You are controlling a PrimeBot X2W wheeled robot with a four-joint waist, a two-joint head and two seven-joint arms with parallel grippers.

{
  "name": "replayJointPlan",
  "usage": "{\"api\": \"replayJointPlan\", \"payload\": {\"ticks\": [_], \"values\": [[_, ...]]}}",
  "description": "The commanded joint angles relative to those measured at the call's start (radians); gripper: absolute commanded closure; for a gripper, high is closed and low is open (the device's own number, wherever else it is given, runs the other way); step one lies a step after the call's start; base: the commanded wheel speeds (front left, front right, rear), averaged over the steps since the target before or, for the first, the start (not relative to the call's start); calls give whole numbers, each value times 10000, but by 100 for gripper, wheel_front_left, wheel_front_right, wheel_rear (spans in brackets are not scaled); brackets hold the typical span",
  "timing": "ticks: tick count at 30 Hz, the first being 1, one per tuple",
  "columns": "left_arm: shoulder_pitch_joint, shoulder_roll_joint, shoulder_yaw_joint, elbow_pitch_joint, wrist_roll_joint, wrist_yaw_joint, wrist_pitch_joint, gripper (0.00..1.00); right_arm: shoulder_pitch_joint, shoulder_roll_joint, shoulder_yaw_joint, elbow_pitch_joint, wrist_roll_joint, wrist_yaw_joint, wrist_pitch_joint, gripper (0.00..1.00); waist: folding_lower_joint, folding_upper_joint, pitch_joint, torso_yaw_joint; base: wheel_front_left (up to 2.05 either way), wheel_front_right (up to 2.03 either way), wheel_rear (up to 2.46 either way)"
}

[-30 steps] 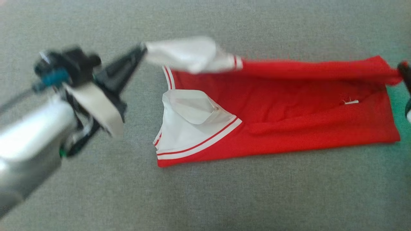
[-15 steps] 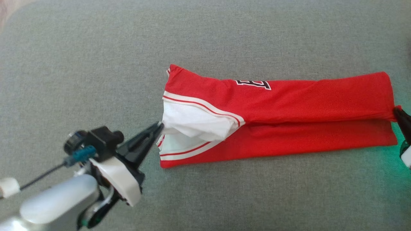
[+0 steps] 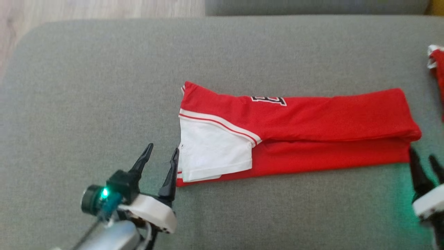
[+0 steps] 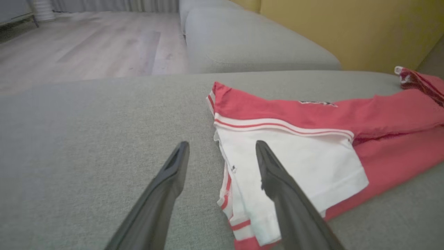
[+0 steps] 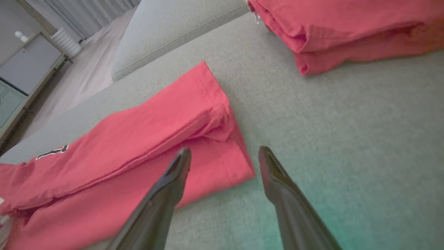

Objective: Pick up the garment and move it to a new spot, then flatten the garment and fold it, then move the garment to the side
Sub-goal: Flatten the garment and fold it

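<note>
So here's where my shirt (image 3: pixel 312 132) is: stretched in a long strip across the middle of the grey cushion (image 3: pixel 104 86), already doubled over lengthwise. My left gripper (image 3: pixel 163 148) is at the lower left of the head view, fingers spread with nothing between them, right beside the white sleeve (image 3: pixel 215 152). My right gripper (image 3: pixel 422 154) is at the lower right edge, also spread and empty, near the hem corner. One at each end makes sense to me, since that's how you'd handle a long fold. My guess is the next fold goes end to end.

The head view gives the whole strip and the lettering (image 3: pixel 269 100) near its top edge. The left wrist view adds the stacked layers and striped trim at the sleeve end, plus wood floor (image 4: pixel 86 41) and a yellow wall (image 4: pixel 364 31) up top. One finger overlaps the sleeve there, but I can't tell if it's touching. The right wrist view shows the top layer bunched short of the lower corner, and a second red pile (image 5: pixel 347 31) at upper right, well apart.
</note>
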Motion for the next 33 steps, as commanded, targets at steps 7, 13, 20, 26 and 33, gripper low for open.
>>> {"api": "replayJointPlan", "payload": {"ticks": [7, 13, 20, 26, 33], "values": [[2080, -1069, 2404, -1421, 2952, 1210, -124, 0, 32, 1029, -1069, -10, -675, 67, -530, 0, 0, -1, -745, 329, 0, 0, 0], [3027, -1733, 2895, -1754, 4293, 949, -124, 0, -1086, 1439, -2198, 886, -1468, 67, -297, 0, 0, -1, -777, 731, 0, 0, 0], [3368, -2392, 3411, -1555, 5126, 190, -125, 0, -2709, 1555, -3585, 2867, -3680, 67, 106, 0, 0, -1, -640, 1169, 0, 0, 0], [3578, -2758, 3932, -1399, 5571, -293, -125, 0, -2979, 1989, -4238, 4189, -4884, 67, 583, 0, 0, -1, -603, 1283, 0, 0, 0], [3817, -3116, 4386, -1184, 5934, -804, -125, 0, -2927, 2472, -3722, 4378, -4514, 67, 970, 100, 0, -1, -647, 1148, 0, 0, 0]]}}
